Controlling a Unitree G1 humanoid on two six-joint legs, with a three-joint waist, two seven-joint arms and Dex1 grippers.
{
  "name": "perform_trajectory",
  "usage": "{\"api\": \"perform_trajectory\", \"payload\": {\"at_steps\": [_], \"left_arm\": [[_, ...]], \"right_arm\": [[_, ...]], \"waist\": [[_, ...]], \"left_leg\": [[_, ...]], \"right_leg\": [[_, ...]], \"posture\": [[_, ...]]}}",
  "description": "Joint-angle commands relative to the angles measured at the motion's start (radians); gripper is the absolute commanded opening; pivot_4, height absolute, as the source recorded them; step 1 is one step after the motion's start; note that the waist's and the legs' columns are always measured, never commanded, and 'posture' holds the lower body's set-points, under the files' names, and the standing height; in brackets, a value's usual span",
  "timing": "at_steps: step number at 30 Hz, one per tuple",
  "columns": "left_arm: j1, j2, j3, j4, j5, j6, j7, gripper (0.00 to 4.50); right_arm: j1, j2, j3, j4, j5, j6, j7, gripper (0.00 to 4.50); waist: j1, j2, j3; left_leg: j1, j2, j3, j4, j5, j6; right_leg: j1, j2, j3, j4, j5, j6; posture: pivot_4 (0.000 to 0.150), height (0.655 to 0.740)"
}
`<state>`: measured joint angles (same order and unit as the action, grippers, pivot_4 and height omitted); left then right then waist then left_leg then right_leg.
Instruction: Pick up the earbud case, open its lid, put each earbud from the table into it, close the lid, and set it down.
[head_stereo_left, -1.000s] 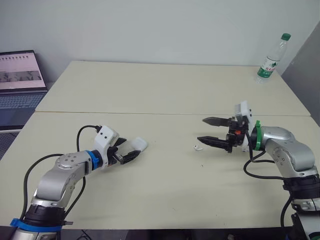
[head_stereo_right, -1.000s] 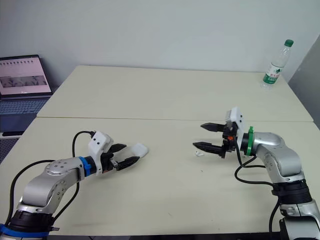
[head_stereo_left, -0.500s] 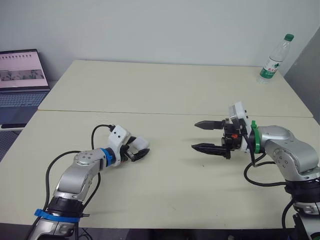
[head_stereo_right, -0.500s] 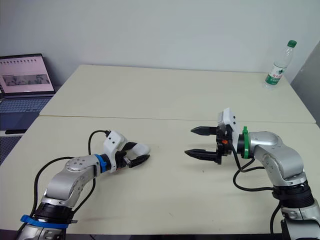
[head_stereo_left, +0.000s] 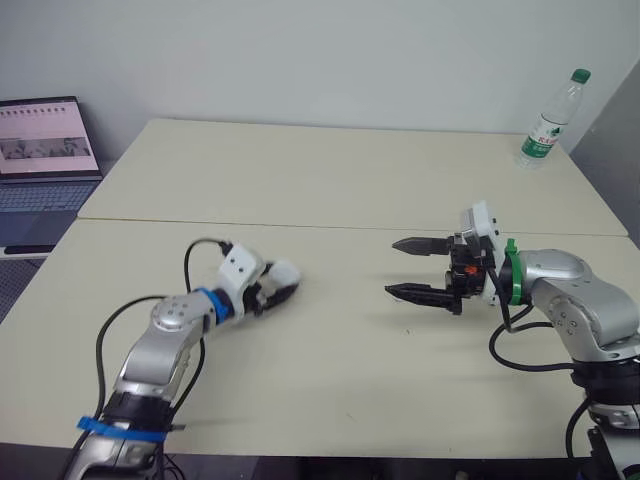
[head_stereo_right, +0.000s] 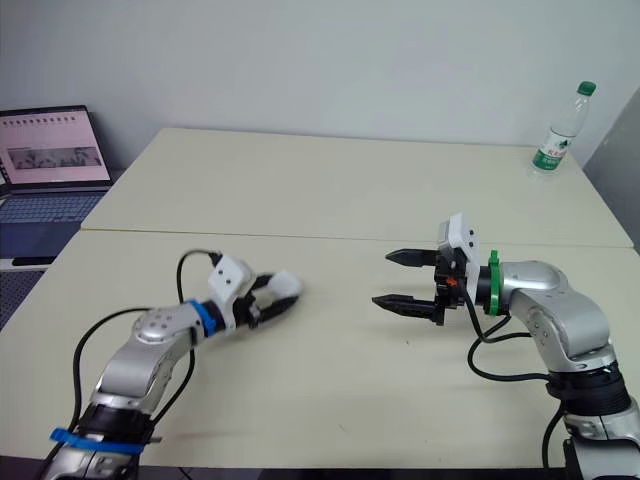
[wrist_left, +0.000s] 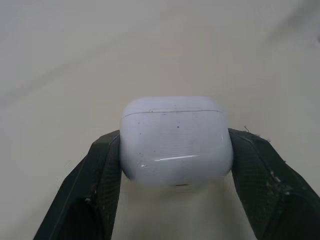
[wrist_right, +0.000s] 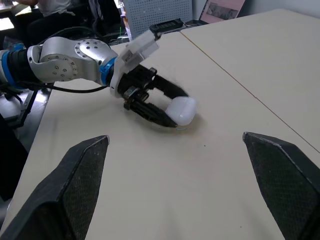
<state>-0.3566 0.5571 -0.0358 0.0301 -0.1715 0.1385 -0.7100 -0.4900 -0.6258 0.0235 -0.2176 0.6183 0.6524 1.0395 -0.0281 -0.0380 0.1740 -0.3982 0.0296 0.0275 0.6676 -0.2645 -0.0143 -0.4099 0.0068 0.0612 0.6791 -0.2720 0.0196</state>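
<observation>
Gripping the earbud case (wrist_left: 176, 140) by its side faces below the lid seam, left tool (head_stereo_right: 280, 293) clenched on it at left-centre of the head frame; shell judged light, rigid, glossy and slip-prone, lid left free; right tool (head_stereo_left: 390, 267) spread, empty, right-centre.

Nothing is reading out clearly to me from where I'm standing. The water bottle (head_stereo_left: 548, 120), standing at the far right corner of the table (head_stereo_left: 330, 170), is wearing a green-and-white label, but its print is coming across too small to make out (not one letter of it). The laptop (head_stereo_left: 48, 140), sitting just off the table's left edge, is showing rows of small pictures and lines on its screen, all illegible.
</observation>
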Motion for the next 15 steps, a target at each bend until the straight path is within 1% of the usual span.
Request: {"api": "perform_trajectory", "payload": {"at_steps": [1,3,5,8,11,15], "left_arm": [[-0.092,0.033,-0.002,0.036,0.107,-0.339,-0.005,2.78],[-0.142,0.049,-0.029,0.106,0.175,-0.543,-0.004,2.78],[-0.189,0.06,-0.049,0.186,0.242,-0.737,0.017,2.78],[-0.248,0.071,-0.072,0.293,0.326,-0.962,0.058,2.78],[-0.298,0.077,-0.084,0.375,0.393,-1.113,0.109,2.78],[-0.341,0.069,-0.097,0.448,0.439,-1.2,0.158,2.78]], "right_arm": [[-0.053,0.021,-0.039,0.021,0.058,0.069,-0.041,4.5],[-0.076,0.036,-0.019,0.051,0.048,0.086,-0.052,4.5],[-0.098,0.055,0.028,0.087,-0.011,0.065,-0.076,4.5],[-0.141,0.116,0.037,0.123,-0.013,0.102,-0.134,4.5],[-0.176,0.175,0.036,0.121,0.006,0.164,-0.189,4.5],[-0.198,0.236,0.013,0.101,0.044,0.253,-0.259,4.5]], "waist": [[0.0,0.0,0.0],[0.0,0.0,0.0],[-0.001,0.0,0.0],[-0.002,0.0,0.0],[-0.003,0.0,0.0],[-0.002,0.0,0.0]], "left_leg": [[0.0,0.0,0.001,0.0,0.0,0.0],[0.001,-0.001,0.002,-0.001,0.0,0.0],[0.001,-0.001,0.003,-0.002,0.0,0.0],[-0.001,0.0,0.003,-0.003,0.0,0.0],[-0.003,0.0,0.004,-0.002,0.0,0.0],[-0.003,0.0,0.004,-0.002,0.0,0.0]], "right_leg": [[0.0,0.0,0.001,0.0,0.0,0.0],[0.0,-0.001,0.001,-0.001,0.0,0.0],[0.0,-0.001,0.002,-0.001,0.0,0.0],[-0.002,-0.001,0.002,-0.001,0.0,0.0],[-0.006,-0.001,0.003,0.001,0.0,0.0],[-0.006,-0.001,0.002,0.001,0.0,0.0]], "posture": [[0.15,0.74],[0.15,0.74],[0.15,0.74],[0.15,0.74],[0.15,0.74],[0.15,0.74]]}}
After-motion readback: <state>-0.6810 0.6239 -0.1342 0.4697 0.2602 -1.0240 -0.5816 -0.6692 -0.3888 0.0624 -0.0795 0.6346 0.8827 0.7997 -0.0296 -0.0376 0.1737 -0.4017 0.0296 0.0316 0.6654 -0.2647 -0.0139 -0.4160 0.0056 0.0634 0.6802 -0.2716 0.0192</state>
